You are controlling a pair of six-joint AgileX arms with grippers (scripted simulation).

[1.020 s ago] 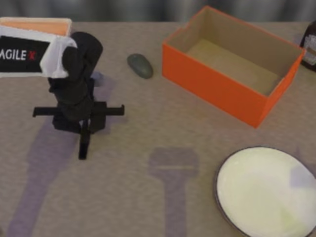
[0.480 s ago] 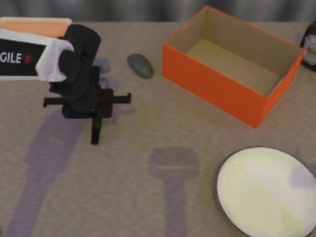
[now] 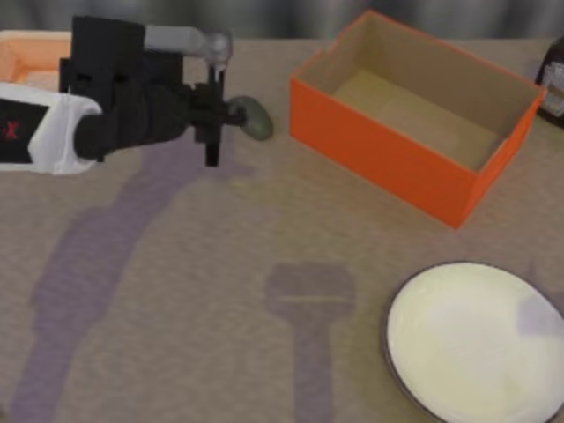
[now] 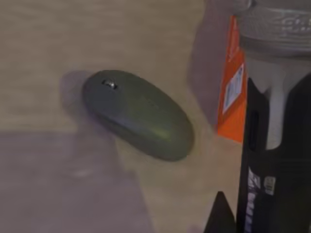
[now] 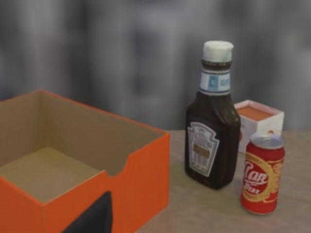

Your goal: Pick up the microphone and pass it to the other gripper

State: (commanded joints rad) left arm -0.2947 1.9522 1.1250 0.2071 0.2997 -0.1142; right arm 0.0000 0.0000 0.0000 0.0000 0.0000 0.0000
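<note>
My left gripper [image 3: 211, 113] hangs above the table's back left, pointing right, shut on the microphone [image 3: 211, 145]. The black handle sticks out toward the front and the silver-grey head [image 3: 214, 46] toward the back. In the left wrist view the microphone [image 4: 272, 174] rises beside one black fingertip [image 4: 221, 218], with its mesh head [image 4: 277, 24] at the far end. My right gripper [image 5: 95, 216] is outside the top view. Only a black tip of it shows in the right wrist view, in front of the orange box.
A grey-green oval thing [image 3: 253, 118] [image 4: 138, 114] lies just right of the left gripper. An open orange box [image 3: 388, 159] [image 5: 146, 165] stands at the back right and a white plate [image 3: 476, 344] at the front right. A sauce bottle [image 5: 212, 131], a red can [image 5: 262, 174] and a small white carton [image 5: 260, 116] stand far right.
My left gripper has risen and swung from mid-left toward the back right, turning to point right. It carried the microphone up off the table to beside the grey-green oval.
</note>
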